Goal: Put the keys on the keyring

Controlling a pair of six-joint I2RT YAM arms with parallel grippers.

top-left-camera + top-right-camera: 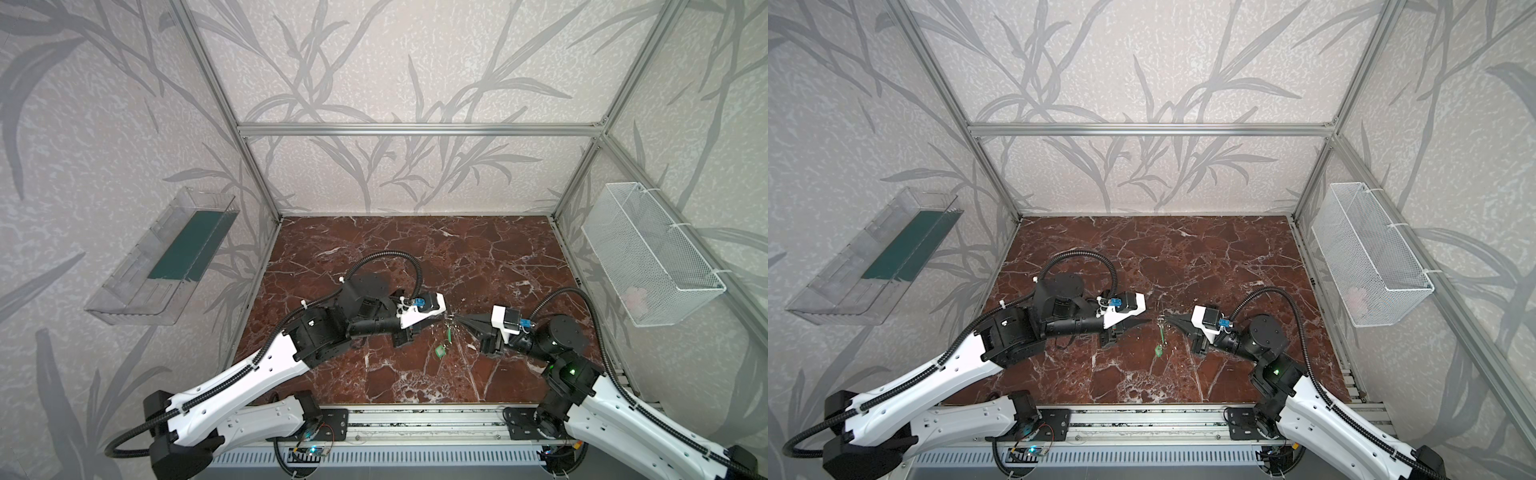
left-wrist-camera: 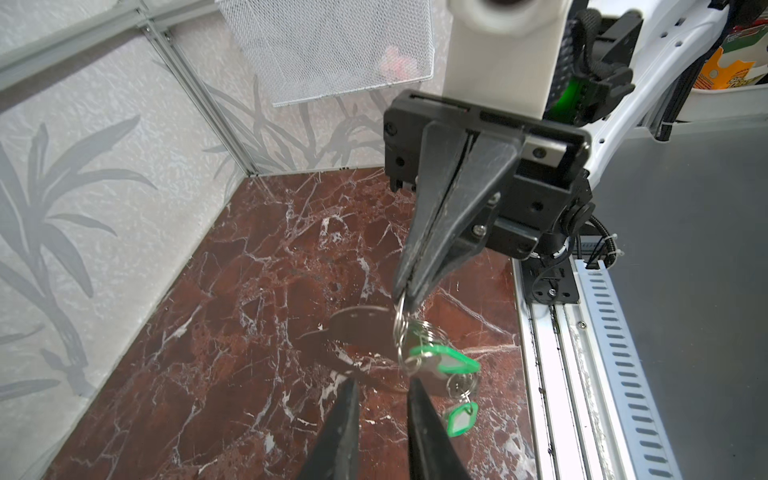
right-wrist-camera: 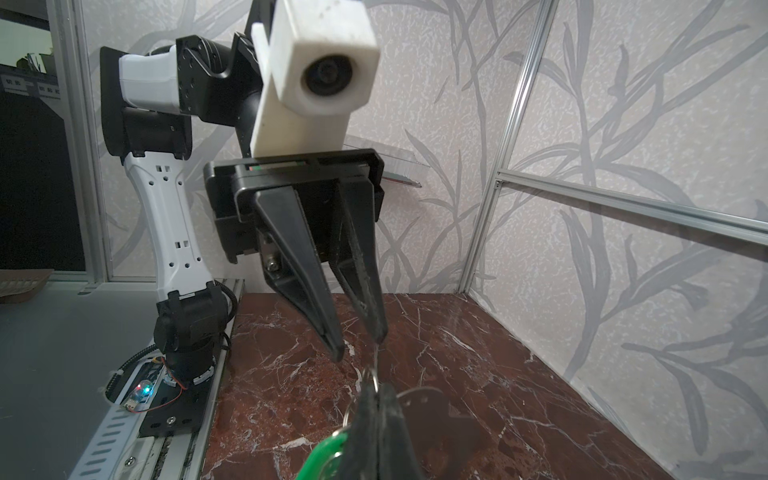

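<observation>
Hanging above the marble tabletop, the keyring is pinched by the closed right gripper; both green keys dangle below it. Left gripper stands parted beside it, holding nothing.

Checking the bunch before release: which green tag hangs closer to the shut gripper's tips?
The larger-looking green tag, right under the steel ring pinched by the right gripper. The other tag dangles lower, at the bunch's end.
</observation>
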